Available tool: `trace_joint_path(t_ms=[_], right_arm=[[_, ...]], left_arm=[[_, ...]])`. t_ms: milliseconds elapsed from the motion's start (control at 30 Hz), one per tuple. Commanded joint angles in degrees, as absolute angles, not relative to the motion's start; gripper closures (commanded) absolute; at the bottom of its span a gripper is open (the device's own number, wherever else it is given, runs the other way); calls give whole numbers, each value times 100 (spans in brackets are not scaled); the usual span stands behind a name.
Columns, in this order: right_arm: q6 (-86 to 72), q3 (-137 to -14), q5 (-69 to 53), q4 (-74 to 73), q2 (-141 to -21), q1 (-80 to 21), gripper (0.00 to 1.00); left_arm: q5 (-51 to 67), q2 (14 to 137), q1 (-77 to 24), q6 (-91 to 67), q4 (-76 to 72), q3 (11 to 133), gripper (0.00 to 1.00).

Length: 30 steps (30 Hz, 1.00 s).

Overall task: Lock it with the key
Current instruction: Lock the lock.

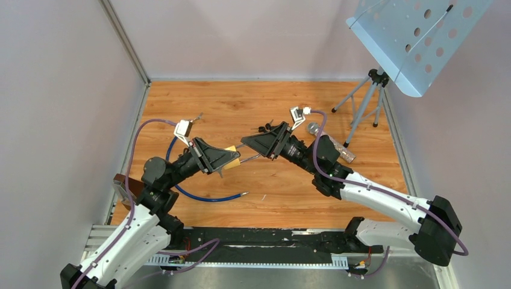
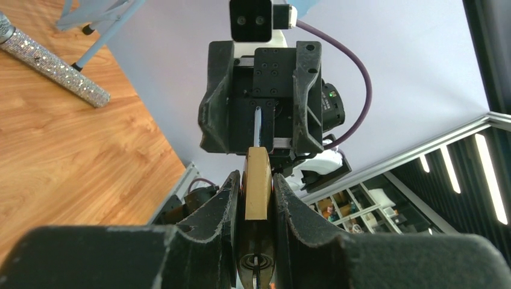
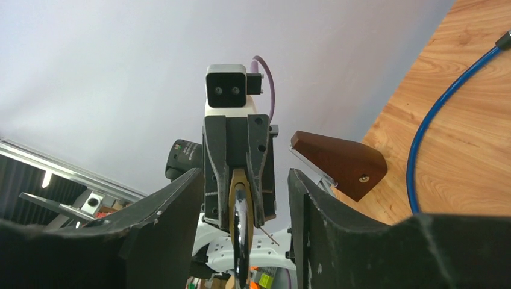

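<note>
A brass padlock [image 1: 231, 150] hangs above the wooden table, and my left gripper [image 1: 229, 158] is shut on its body. In the left wrist view the padlock [image 2: 257, 183] sits squeezed between both pads. A chrome piece, seemingly its shackle [image 3: 243, 232], sticks out toward my right gripper [image 1: 247, 144]. The right gripper [image 3: 244, 174] stands open around that chrome piece, with a gap on each side. I cannot clearly pick out the key. A round keyway [image 2: 257, 263] with a thin sliver in its slot shows low between the left fingers.
A blue cable [image 1: 199, 195] loops on the table below the left gripper. A glittery microphone [image 1: 331, 143] lies behind the right arm. A music stand [image 1: 367, 102] on tripod legs stands at the back right. A brown block [image 3: 340, 162] sits by the left arm's base.
</note>
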State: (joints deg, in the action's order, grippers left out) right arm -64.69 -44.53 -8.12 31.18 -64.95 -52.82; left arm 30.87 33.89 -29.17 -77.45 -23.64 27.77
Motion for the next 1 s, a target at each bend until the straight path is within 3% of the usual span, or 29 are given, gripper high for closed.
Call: trace_joint_path(t_ms=[0, 133, 267, 333, 367, 433, 467, 500, 567, 767, 967], right_arm=[[-6526, -4466, -1040, 3273, -6544, -5316, 46], [-6526, -4469, -1137, 3092, -6522, -5318, 50], [-6429, -4482, -1070, 3168, -6496, -5309, 79], [-6296, -4544, -1037, 3144, -6468, -5309, 93], [-6246, -4577, -995, 3080, -6446, -5313, 98], [-6136, -4598, -865, 2923, -6334, -5303, 100], [-6055, -4571, -794, 2911, -6243, -5296, 100], [-5991, -4533, -703, 2903, -6142, -5287, 100], [-5839, -4476, -668, 2850, -5916, -5225, 100], [-5038, -4788, -1046, 2251, -5304, -5076, 100], [-4665, -5108, -1411, 1729, -5063, -5036, 100]], left_arm=[[2827, 3353, -2896, -7982, -3289, 2847, 91], [2810, 3453, -2892, -8014, -3425, 2841, 90], [2897, 3518, -2892, -8027, -3467, 2804, 82], [2967, 3505, -2892, -8012, -3427, 2796, 64], [3040, 3478, -2892, -7960, -3397, 2796, 47], [3176, 3394, -2892, -7791, -3201, 2825, 26], [3232, 3363, -2887, -7701, -2962, 2845, 21], [3337, 3288, -2891, -7451, -2791, 2906, 7], [3549, 3209, -2891, -7052, -2248, 3006, 1], [4115, 3249, -2892, -6111, -1309, 3103, 3], [4526, 3470, -2887, -6111, -2164, 3072, 20]])
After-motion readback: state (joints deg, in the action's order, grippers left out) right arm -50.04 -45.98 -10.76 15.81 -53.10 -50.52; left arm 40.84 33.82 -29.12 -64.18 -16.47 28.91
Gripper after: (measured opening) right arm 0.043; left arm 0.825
